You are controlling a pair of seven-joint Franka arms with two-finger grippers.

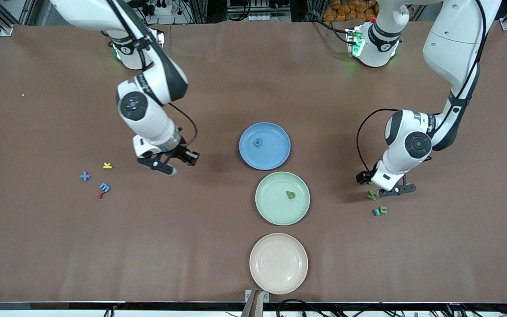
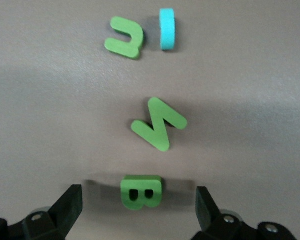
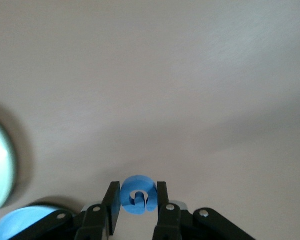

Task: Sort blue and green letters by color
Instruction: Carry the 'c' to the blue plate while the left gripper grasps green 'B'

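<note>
My right gripper point(image 1: 181, 164) is shut on a blue letter point(image 3: 137, 193) and holds it above bare table, between the loose letters at the right arm's end and the blue plate point(image 1: 275, 155). A blue plus point(image 1: 85, 176) and a blue letter point(image 1: 104, 187) lie at the right arm's end. My left gripper point(image 1: 384, 185) is open, low over a green B point(image 2: 141, 191) that lies between its fingers. A green zigzag letter point(image 2: 159, 124), a green U-shaped letter point(image 2: 125, 42) and a teal letter point(image 2: 167, 29) lie close by. The blue plate holds a blue letter point(image 1: 258, 142); the green plate point(image 1: 271, 208) holds a green letter point(image 1: 291, 194).
A pale pink plate point(image 1: 278, 263) sits nearest the front camera, in line with the other two plates. A yellow letter point(image 1: 107, 166) and a red squiggle point(image 1: 100, 194) lie among the blue letters at the right arm's end.
</note>
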